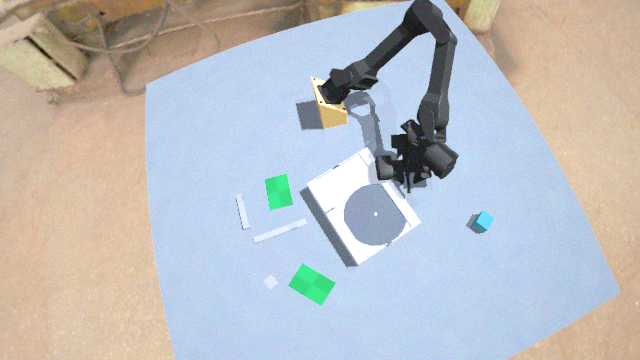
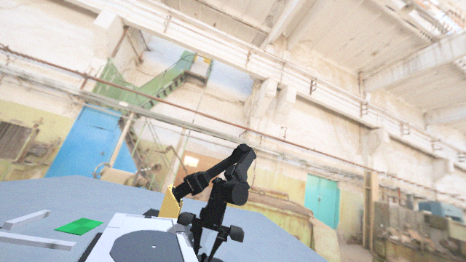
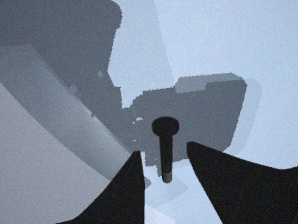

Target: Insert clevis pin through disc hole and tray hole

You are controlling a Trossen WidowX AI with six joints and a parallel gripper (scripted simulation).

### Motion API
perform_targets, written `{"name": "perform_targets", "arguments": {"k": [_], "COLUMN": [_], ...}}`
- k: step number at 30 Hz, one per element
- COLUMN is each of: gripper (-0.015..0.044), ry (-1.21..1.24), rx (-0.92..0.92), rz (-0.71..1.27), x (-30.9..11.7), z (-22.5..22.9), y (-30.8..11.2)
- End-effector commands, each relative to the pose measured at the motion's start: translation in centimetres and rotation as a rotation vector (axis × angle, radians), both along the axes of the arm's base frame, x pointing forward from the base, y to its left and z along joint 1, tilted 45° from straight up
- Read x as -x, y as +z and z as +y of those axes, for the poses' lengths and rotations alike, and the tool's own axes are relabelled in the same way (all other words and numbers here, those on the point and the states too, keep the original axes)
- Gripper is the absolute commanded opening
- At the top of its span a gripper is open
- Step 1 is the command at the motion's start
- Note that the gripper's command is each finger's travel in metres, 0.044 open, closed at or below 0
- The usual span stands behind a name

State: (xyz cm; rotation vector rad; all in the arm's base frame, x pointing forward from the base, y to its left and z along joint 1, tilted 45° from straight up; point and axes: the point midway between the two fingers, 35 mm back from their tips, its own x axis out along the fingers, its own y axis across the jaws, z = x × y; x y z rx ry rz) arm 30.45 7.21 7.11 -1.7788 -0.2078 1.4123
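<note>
Blue door (image 2: 85,140); pale walls (image 2: 320,113); perhaps a workshop.

I can't read any words, numbers, labels or signs in my views.

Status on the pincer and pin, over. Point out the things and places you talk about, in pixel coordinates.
Pincer (image 1: 406,186) (image 2: 204,257) (image 3: 164,152) open around dark, round-headed metal pin (image 3: 165,145); visible gaps both sides. Grey aluminium disc (image 1: 367,227) (image 2: 145,251) unpinned.
</note>
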Motion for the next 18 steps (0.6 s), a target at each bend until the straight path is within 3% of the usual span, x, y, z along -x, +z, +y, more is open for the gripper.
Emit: {"name": "perform_targets", "arguments": {"k": [1,18], "gripper": [0.016,0.016], "ry": [-0.125,-0.132], "rx": [0.046,0.047], "rz": [-0.12,-0.126], "x": [0.71,0.6], "z": [-0.02,0.46], "y": [0.41,-0.07]}}
